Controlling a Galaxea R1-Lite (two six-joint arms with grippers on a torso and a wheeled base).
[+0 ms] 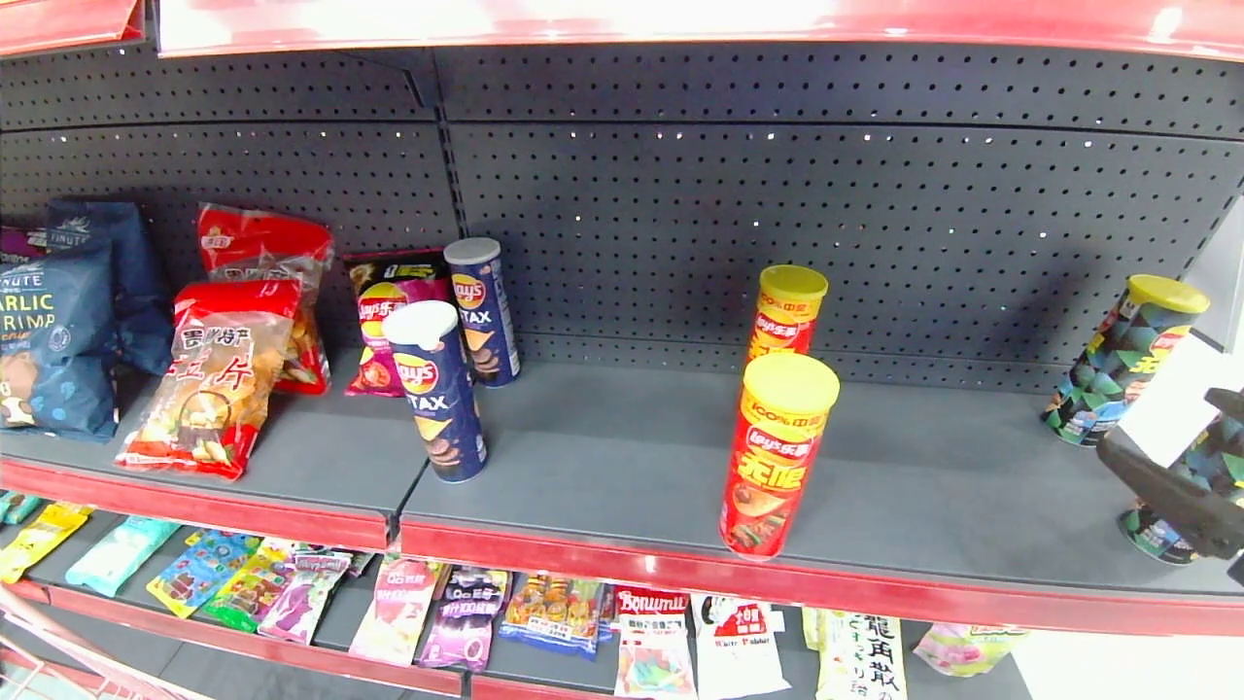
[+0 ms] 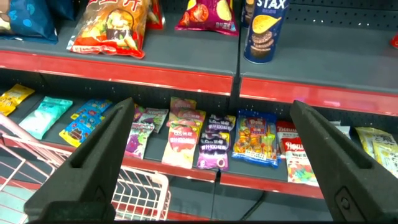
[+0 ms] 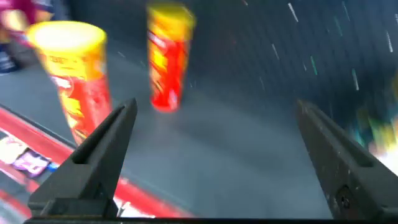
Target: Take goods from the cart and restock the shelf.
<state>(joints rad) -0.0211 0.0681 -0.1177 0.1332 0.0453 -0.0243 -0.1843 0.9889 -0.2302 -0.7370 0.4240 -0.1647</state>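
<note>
Open and empty, the right end effector sits by the patterned chip cans at the right edge of the shelf, the left end effector open near the cart, so a fresh pick looks next.

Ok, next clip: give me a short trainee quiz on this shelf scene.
1. How many red cans stand on the shelf?
2. True or false: the left end effector holds a blue can.
3. Which kind of can is nearest the right end effector? A) blue can B) red can C) patterned can
Key: 1. Two. 2. False; it is open and empty. 3. C.
</note>
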